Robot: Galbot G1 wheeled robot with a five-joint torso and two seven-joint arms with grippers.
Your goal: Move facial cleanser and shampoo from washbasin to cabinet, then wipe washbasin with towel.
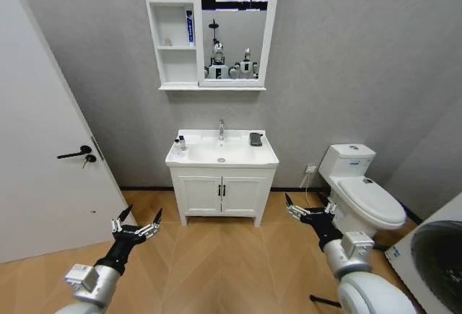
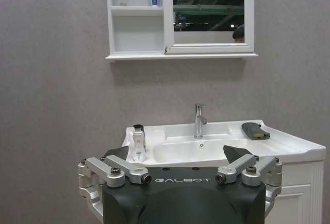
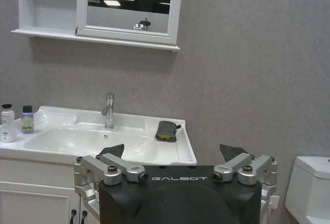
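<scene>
The left claw (image 1: pixel 136 225) hung low over the wooden floor (image 1: pixel 216 271), its fingers spread wide and holding nothing, well short of the low white two-door vanity with black handles (image 1: pixel 222 193); the right claw (image 1: pixel 309 211) hung likewise wide and empty, near the white toilet (image 1: pixel 361 191) on the robot's right; both pointed toward the wall ahead. On the vanity sat the white rectangular ceramic washbasin (image 1: pixel 221 157) with its single chrome faucet (image 1: pixel 221 129) rising at the back centre; two small bottles stood close together on the basin's left rim, a white bottle with a dark cap (image 3: pixel 7 123) and a shorter purple bottle with a yellow-green label (image 3: pixel 27 119); which was the cleanser and which the shampoo could not be told. The small dark grey folded towel (image 3: pixel 166 131) lay on the basin's right rear rim, apart from the faucet. Above the basin hung the tall white wall cabinet (image 1: pixel 173 29) with three open shelf compartments beside a white-framed mirror panel (image 1: pixel 235 25); a blue-and-white tube (image 1: pixel 190 27) stood upright in the middle compartment. A white door with a black lever handle (image 1: pixel 75 154) stood at the left.
</scene>
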